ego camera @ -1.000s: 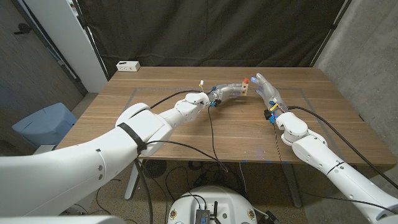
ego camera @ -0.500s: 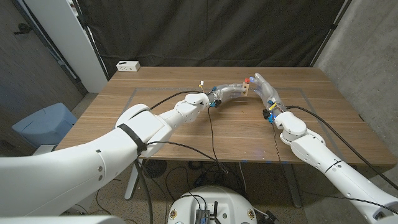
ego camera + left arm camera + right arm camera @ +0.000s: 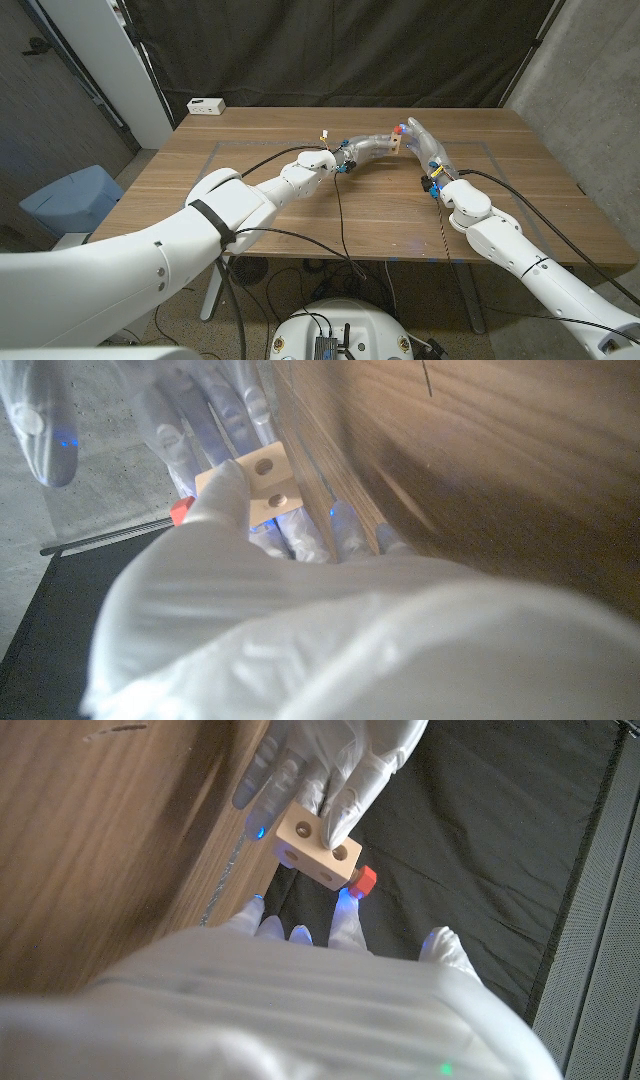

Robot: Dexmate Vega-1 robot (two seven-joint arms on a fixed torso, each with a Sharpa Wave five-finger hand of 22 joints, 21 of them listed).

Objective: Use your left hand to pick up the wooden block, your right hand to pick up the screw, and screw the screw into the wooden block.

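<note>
My left hand (image 3: 368, 147) pinches the pale wooden block (image 3: 396, 144) above the table's far middle. The left wrist view shows the block (image 3: 262, 484) with two holes in its face. A screw with a red head (image 3: 398, 129) sticks out of one end of the block (image 3: 320, 845). My right hand (image 3: 426, 146) stands just right of the block with its fingers spread. One fingertip (image 3: 345, 906) touches the red head (image 3: 364, 880), and the thumb stays clear of it. The screw's shaft is hidden.
A small white box (image 3: 206, 105) lies at the wooden table's (image 3: 300, 215) far left corner. A black curtain hangs behind the table. Cables run along both arms over the tabletop.
My right arm has edged slightly left toward the block. The left hand and the block have stayed where they were.
</note>
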